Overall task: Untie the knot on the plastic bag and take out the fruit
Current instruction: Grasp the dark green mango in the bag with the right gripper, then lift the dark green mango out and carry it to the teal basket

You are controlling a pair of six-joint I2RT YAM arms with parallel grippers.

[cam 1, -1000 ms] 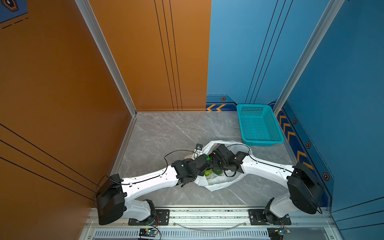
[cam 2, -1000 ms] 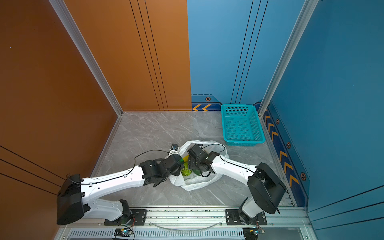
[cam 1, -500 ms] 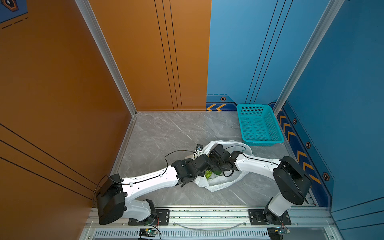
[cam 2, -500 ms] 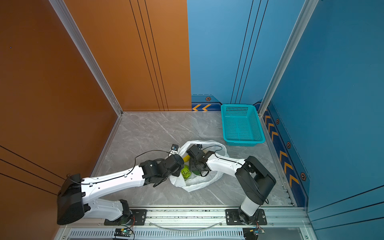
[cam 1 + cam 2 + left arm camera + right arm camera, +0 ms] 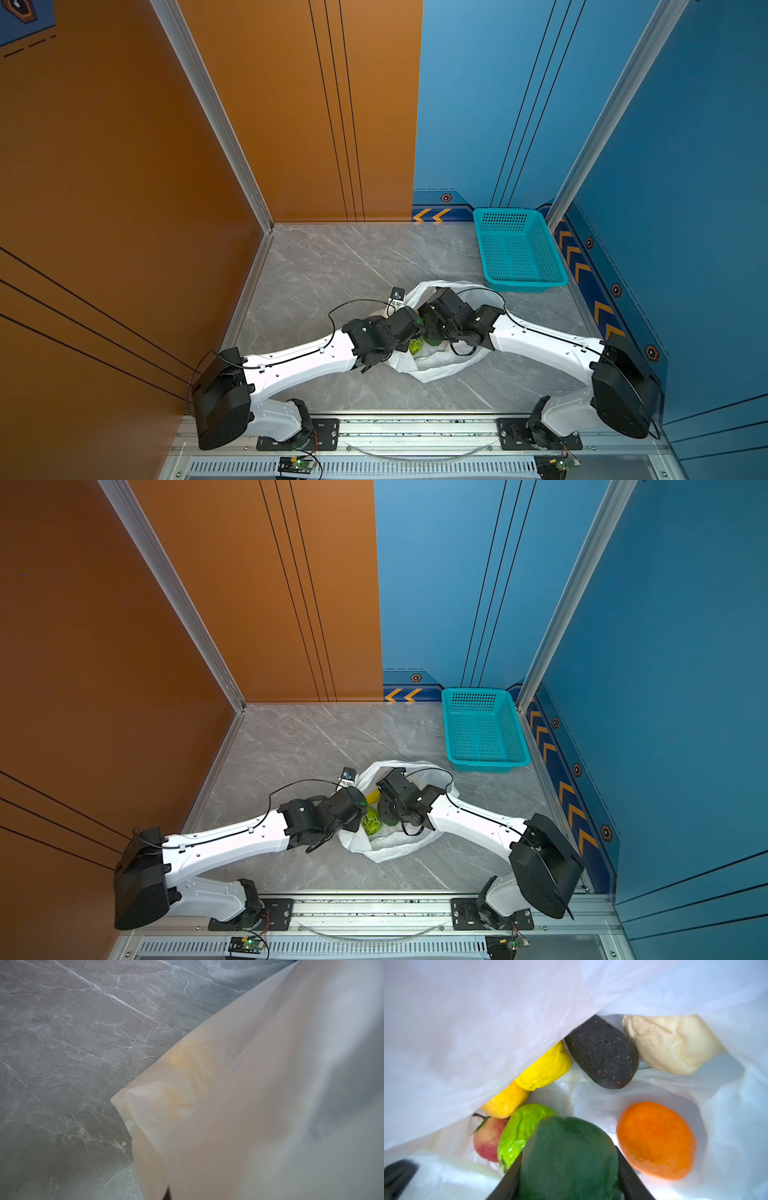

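Table: a grey marble-patterned tabletop [image 5: 332, 270], walled in orange and blue.
Basket: a teal perforated plastic basket [image 5: 517, 249] sat in the 1 o'clock corner, right next to the bag.
Bag: a thin, translucent white plastic bag [image 5: 432, 368] lay just off the middle toward 5 o'clock, its mouth gaping.
Left pincer: the left gripper [image 5: 409, 332] stood at the bag's 9 o'clock edge, pressed together on the film and lifting it.
Right pincer: the right gripper [image 5: 569, 1153] reached in from 3 o'clock, pinching a smooth dark green fruit [image 5: 569, 1136] on both flanks.
Loose fruit: all lay inside the bag. An orange fruit [image 5: 656, 1140] was beside the held one, and a near-black speckled fruit [image 5: 602, 1053] was between a cream bumpy fruit [image 5: 670, 1043] and a yellow bumpy fruit [image 5: 546, 1068]. A bright green scaly fruit [image 5: 519, 1130] touched a pinkish fruit [image 5: 486, 1138].
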